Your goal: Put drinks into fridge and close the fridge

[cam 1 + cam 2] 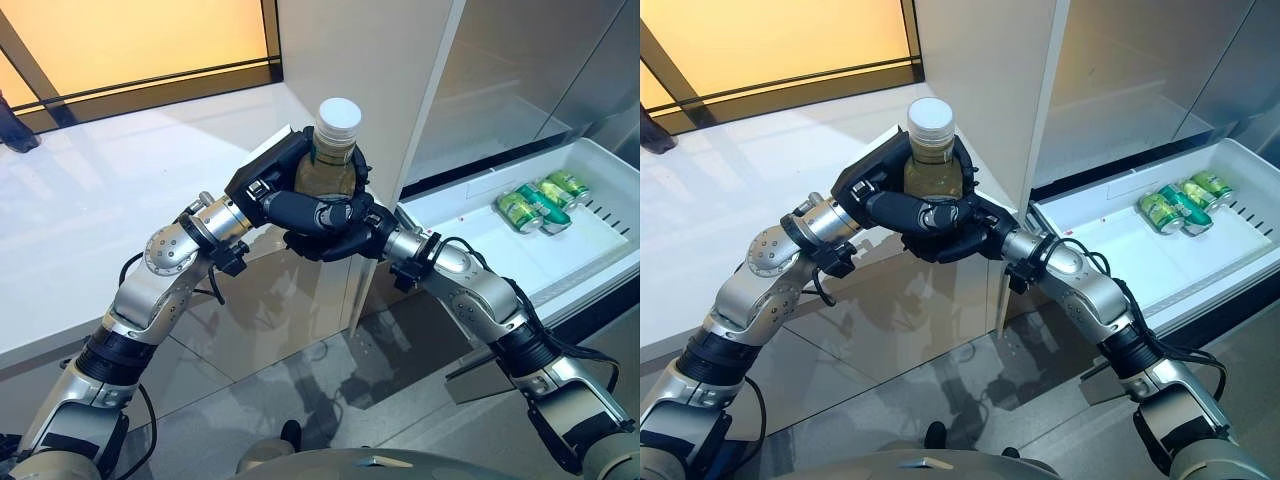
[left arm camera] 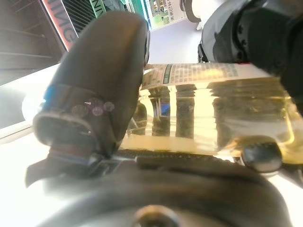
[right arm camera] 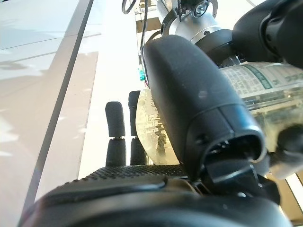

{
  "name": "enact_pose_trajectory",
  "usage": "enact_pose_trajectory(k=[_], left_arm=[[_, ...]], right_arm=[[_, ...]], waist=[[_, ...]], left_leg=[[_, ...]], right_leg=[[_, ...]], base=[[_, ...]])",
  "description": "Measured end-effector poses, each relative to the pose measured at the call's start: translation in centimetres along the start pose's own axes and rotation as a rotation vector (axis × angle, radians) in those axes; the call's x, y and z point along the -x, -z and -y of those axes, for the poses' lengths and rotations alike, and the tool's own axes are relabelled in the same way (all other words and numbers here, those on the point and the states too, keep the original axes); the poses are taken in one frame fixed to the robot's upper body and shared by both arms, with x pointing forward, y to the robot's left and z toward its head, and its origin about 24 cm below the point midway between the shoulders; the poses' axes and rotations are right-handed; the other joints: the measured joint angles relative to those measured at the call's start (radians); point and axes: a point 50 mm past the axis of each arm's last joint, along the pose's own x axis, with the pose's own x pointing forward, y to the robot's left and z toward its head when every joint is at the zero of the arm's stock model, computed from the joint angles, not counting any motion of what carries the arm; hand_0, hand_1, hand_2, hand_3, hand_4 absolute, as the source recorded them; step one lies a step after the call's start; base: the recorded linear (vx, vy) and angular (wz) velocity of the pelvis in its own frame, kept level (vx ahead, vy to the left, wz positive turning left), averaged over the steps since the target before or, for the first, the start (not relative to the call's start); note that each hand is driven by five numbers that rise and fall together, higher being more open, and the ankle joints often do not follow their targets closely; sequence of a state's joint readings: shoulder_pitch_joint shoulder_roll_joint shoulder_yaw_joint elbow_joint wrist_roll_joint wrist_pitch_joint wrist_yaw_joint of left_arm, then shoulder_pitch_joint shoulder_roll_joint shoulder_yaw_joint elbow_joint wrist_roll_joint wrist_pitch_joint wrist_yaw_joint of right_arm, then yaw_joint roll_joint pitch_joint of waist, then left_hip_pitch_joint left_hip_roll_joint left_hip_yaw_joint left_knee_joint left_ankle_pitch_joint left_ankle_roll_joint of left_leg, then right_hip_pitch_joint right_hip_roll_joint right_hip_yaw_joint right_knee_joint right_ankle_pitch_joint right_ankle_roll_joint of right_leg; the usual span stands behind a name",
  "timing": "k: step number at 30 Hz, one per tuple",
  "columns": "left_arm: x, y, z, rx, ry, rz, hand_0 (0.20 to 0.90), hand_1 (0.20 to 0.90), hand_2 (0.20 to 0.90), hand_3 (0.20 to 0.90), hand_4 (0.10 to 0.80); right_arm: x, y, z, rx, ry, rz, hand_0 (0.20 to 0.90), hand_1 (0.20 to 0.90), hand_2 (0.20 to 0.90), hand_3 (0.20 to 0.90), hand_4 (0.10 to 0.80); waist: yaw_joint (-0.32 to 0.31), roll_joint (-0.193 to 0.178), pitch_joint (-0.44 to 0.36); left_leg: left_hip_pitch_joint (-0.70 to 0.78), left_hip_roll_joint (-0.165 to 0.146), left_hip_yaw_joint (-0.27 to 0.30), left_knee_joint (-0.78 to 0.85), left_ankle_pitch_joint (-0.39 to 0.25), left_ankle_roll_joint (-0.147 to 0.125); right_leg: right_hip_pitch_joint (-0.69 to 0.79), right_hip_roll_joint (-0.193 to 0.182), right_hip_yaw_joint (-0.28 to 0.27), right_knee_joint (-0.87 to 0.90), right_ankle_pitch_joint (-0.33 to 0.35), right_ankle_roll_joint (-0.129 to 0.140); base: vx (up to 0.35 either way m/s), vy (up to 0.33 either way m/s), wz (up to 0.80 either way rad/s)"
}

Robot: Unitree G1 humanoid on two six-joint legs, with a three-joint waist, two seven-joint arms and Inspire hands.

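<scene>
Between the white counter [image 1: 90, 200] and the open fridge drawer [image 1: 470, 205], both dark hands are wrapped round one clear bottle [image 1: 330, 165] of yellow drink with a white cap [image 1: 339, 115], held upright in the air. The left hand [image 1: 290, 205] curls round its side, and the right hand [image 1: 345, 240] cups its lower body. Four green cans [image 1: 540, 203] lie side by side at the far right end of the drawer.

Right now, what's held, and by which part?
A bottle, upright, held by its lower body: left robot hand and right robot hand both curl round it. The white cap is free.
</scene>
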State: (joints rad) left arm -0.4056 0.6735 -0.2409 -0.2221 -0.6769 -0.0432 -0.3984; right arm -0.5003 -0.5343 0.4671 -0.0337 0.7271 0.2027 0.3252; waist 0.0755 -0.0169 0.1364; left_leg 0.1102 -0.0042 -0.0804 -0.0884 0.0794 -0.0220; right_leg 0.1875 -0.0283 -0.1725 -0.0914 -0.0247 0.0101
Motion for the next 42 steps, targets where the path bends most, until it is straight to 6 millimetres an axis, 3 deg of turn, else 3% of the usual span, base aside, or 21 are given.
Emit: enact_pose_trajectory(k=[18, 26, 35, 42], left_arm=[[0.2, -0.4, -0.4, -0.003, -0.016, 0.014, 0.9, 0.9, 0.9, 0.9, 0.8], [1.9, -0.7, -1.7, -0.01, -0.085, 0.016, 0.9, 0.9, 0.9, 0.9, 0.8], [4.1, 1.6, 0.1, 0.425, -0.106, 0.199, 0.9, 0.9, 0.9, 0.9, 0.8], [5.4, 3.2, 1.6, 0.559, -0.126, 0.221, 0.9, 0.9, 0.9, 0.9, 0.8]], right_arm=[[0.5, -0.6, 1.1, 0.019, 0.109, 0.023, 0.3, 0.3, 0.3, 0.2, 0.1], [2.5, -3.1, 4.1, 0.082, 0.275, 0.092, 0.3, 0.3, 0.3, 0.2, 0.1], [3.2, -5.7, 3.8, 0.132, 0.27, 0.19, 0.3, 0.3, 0.3, 0.2, 0.1], [4.7, -7.2, 3.8, 0.13, 0.25, 0.231, 0.3, 0.3, 0.3, 0.2, 0.1]], waist=[[0.002, 0.0, 0.0], [0.009, 0.003, 0.002], [0.0, 0.003, 0.002], [-0.002, 0.003, 0.002]], left_leg=[[0.0, 0.0, 0.0, 0.0, 0.0, 0.0], [-0.005, 0.0, -0.001, 0.0, 0.0, 0.0], [-0.009, 0.0, 0.004, 0.0, 0.0, 0.0], [-0.009, 0.001, 0.008, 0.0, 0.0, 0.0]], right_leg=[[0.0, 0.0, 0.0, 0.0, 0.0, 0.0], [-0.005, 0.0, 0.0, 0.0, 0.0, 0.0], [-0.011, 0.0, 0.005, 0.0, 0.0, 0.0], [-0.013, 0.001, 0.012, 0.0, 0.0, 0.0]], base=[[0.0, 0.0, 0.0], [-0.008, 0.002, 0.0], [-0.008, 0.001, -0.01], [-0.033, 0.003, -0.02]])
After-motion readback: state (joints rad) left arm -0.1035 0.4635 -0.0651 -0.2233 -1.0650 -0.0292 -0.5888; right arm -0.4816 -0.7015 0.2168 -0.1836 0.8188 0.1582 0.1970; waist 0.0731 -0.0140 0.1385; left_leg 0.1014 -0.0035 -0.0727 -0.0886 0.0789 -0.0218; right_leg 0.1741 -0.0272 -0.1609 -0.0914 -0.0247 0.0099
